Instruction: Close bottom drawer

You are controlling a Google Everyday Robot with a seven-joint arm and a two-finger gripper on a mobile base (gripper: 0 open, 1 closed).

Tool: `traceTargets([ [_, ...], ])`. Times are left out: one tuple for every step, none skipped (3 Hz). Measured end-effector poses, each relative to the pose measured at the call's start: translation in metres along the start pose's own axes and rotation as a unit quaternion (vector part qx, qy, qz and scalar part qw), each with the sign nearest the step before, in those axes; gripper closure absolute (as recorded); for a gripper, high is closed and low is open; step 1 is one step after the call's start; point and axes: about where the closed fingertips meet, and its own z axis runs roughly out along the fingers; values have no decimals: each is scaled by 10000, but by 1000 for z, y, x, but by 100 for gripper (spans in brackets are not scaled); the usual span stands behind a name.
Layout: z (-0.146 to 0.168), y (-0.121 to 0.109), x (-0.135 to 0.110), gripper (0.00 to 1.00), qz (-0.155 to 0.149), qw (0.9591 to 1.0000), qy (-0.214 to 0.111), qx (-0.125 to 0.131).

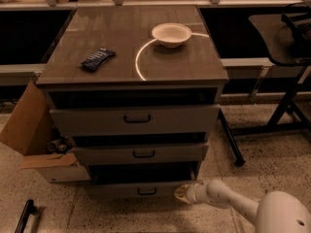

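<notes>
The bottom drawer is the lowest of three grey-brown wood-grain drawers in the cabinet, with a small dark pull handle. Its front stands clearly out from the cabinet. My gripper is at the end of the white arm coming from the lower right, and it rests against the right end of the bottom drawer's front.
The middle drawer and top drawer stand slightly out. A white bowl and a dark remote-like object lie on the cabinet top. An open cardboard box is at the left; a dark table leg at the right.
</notes>
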Motion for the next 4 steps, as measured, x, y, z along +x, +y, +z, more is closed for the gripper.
traceTargets([
  [1, -24, -1, 100, 59, 9998, -144, 102],
  [1, -49, -3, 100, 96, 9994, -224, 254],
  [2, -68, -2, 100, 178, 9988, -255, 382],
  [2, -82, -1, 100, 258, 9982, -281, 462],
])
